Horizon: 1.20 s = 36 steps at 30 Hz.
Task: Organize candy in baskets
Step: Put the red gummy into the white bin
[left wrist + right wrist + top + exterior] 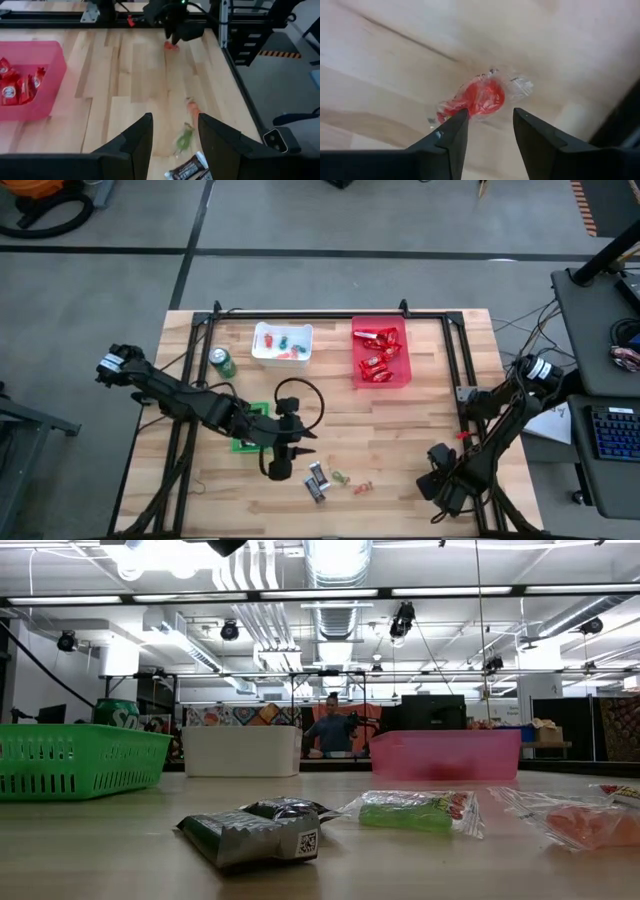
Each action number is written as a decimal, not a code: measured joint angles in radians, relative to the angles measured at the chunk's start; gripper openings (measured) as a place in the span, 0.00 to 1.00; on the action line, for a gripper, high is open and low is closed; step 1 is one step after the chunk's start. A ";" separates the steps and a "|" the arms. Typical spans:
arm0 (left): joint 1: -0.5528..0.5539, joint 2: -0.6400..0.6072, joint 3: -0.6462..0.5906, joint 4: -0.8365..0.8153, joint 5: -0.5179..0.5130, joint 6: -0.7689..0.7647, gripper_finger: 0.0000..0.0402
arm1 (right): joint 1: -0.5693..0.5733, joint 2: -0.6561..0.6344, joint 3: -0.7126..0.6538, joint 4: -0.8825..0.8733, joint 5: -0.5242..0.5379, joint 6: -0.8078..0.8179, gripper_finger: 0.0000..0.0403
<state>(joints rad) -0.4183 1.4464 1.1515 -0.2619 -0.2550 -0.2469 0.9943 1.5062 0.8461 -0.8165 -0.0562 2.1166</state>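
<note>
Loose candy lies on the table near its front edge: dark-wrapped mini bars (317,480), a green piece (340,477) and an orange piece (365,486). My left gripper (175,125) hangs open above the table beside the green basket (250,432), pointing toward these pieces. At the near right, my right gripper (490,120) points down, open, over a red sweet in a clear wrapper (480,97) that lies flat on the wood. The white basket (282,342) holds a few sweets. The red basket (380,352) holds red-wrapped bars. My right gripper comes at the red sweet from above, with one fingertip (457,120) in front of the edge of the wrapper (445,107). I cannot tell whether it touches the sweet, which lies flat on the table.
A green drink can (222,361) stands left of the white basket. A black frame (330,313) runs along the table's far and side edges. A black cable loop (300,400) lies near my left gripper. Bare wood spans the middle of the table.
</note>
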 joint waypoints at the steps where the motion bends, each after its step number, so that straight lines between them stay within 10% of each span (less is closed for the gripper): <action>1: 0.000 0.002 0.000 0.004 0.000 0.001 0.35 | 0.000 0.004 0.000 0.000 0.017 -0.013 0.36; 15: 0.000 0.002 0.000 0.010 0.000 0.002 0.35 | 0.001 0.051 -0.007 0.000 0.234 -0.149 0.04; 26: -0.024 -0.014 -0.002 0.010 0.000 0.024 0.35 | -0.027 -0.093 -0.004 -0.012 0.634 -0.205 0.02; 36: -0.033 -0.016 -0.002 -0.131 -0.004 0.022 0.35 | -0.328 -0.197 -0.004 0.134 0.900 -0.815 0.02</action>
<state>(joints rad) -0.4514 1.4309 1.1498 -0.3924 -0.2585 -0.2251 0.6665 1.3094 0.8425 -0.6822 0.8437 1.3018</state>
